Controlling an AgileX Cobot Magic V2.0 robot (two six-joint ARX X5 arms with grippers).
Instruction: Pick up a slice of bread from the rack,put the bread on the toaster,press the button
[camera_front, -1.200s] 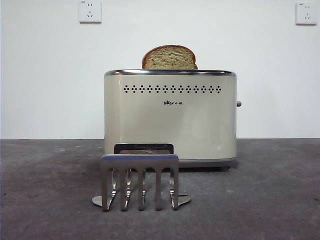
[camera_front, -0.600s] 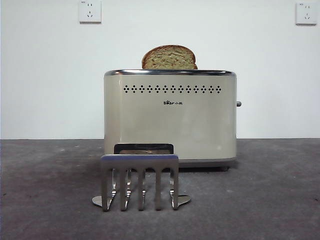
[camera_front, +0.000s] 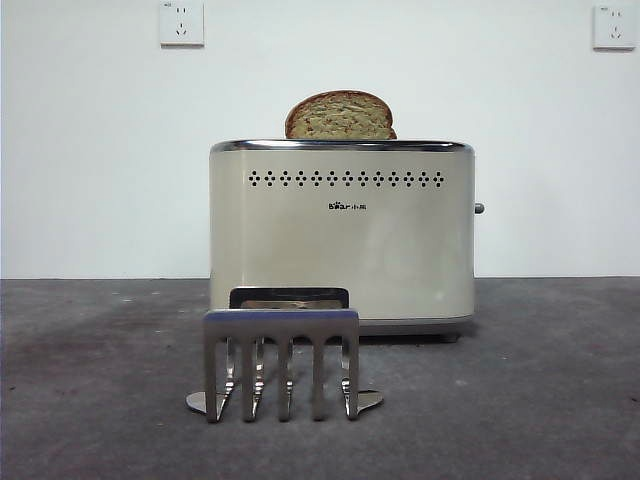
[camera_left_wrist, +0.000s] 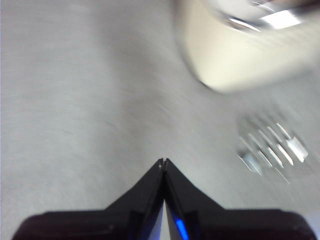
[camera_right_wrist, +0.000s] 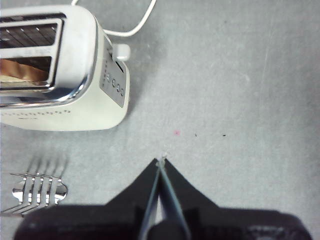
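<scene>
Well apart from both closed, empty pincers (camera_left_wrist: 163, 161) (camera_right_wrist: 161, 160), the slice of bread (camera_front: 340, 116) stands in the toaster (camera_front: 342, 235).

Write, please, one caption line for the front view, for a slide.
Slice of bread standing in the cream toaster, with the empty silver rack in front on the grey table; no hand in view.

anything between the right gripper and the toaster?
No. In the right wrist view, only bare grey table separates the shut right gripper from the toaster; the rack sits off to one side.
</scene>
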